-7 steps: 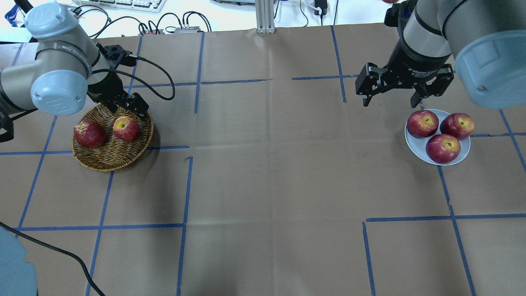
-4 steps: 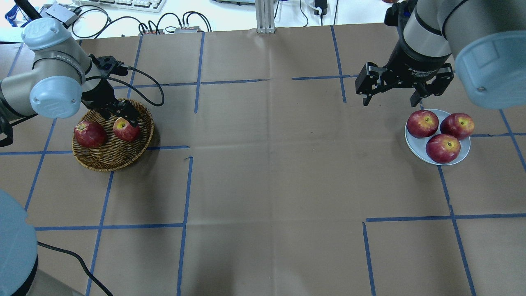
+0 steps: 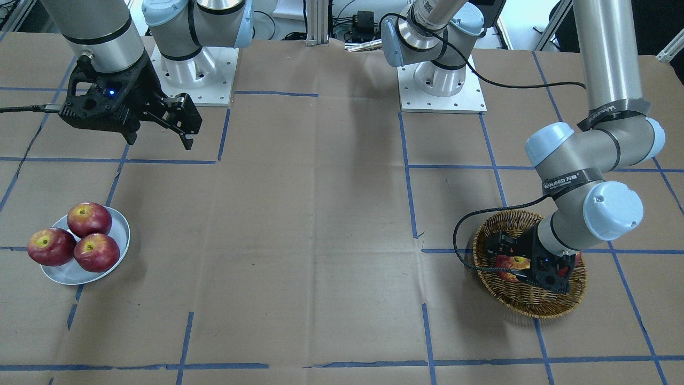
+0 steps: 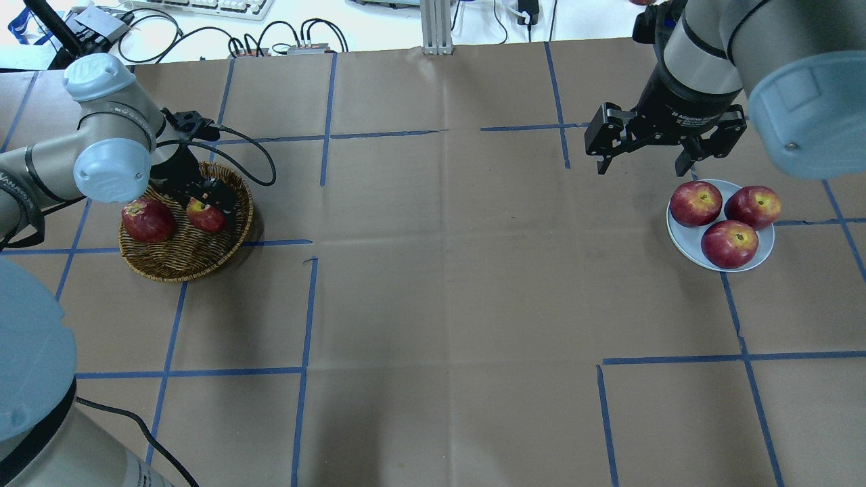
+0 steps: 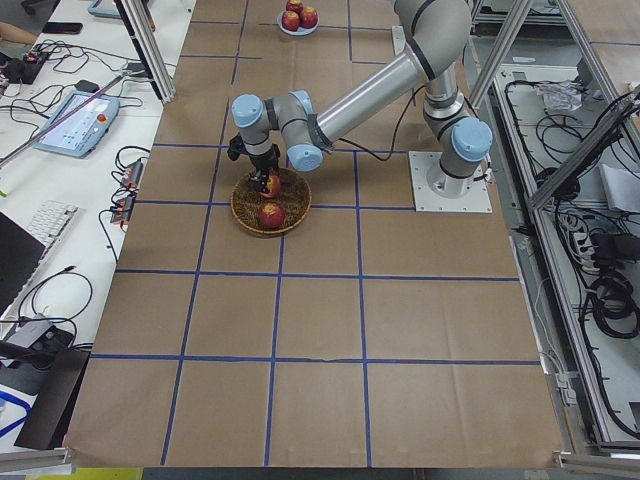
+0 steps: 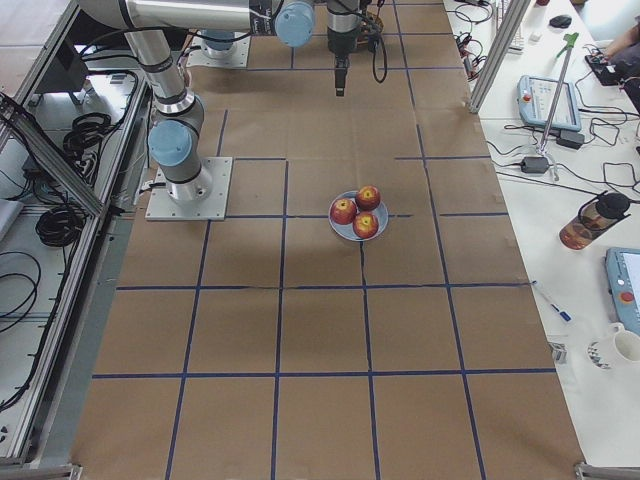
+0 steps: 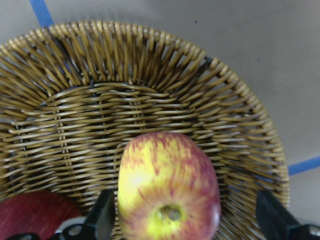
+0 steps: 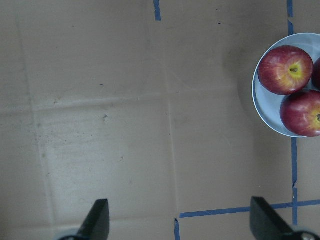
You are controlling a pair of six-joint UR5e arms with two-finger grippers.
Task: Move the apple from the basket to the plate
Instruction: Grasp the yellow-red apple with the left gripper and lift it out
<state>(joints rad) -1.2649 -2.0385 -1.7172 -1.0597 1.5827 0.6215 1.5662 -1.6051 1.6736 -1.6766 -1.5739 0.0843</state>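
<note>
**A:** Where is the left gripper (image 7: 187,222) sitting now?

**B:** It is hanging low inside the basket (image 4: 177,269), on the left of the table (image 4: 433,284). A second ago it was hovering higher, over the basket's far rim. It has been sinking since, and its jaws are now straddling the apple (image 7: 167,197).

**A:** Is it pinching the fruit?

**B:** No, the jaws are standing spread. On the right of the wrist view, one finger is leaving bare wicker between itself and the skin. The other finger (image 7: 102,217) seems to be brushing the apple, though the frame is cutting it off, so I am not sure.

**A:** And the apple itself?

**B:** It is lying where it was, stem end facing up, in the right part of the basket. A darker apple (image 4: 147,220) is sitting just beside it on its left.

**A:** Is the other arm doing anything?

**B:** The right gripper (image 4: 642,172) is hanging just as before, spread wide. It is hovering above the table, just far and left of the plate (image 4: 682,240), which is carrying three red apples (image 4: 729,243) on the right side.
</note>
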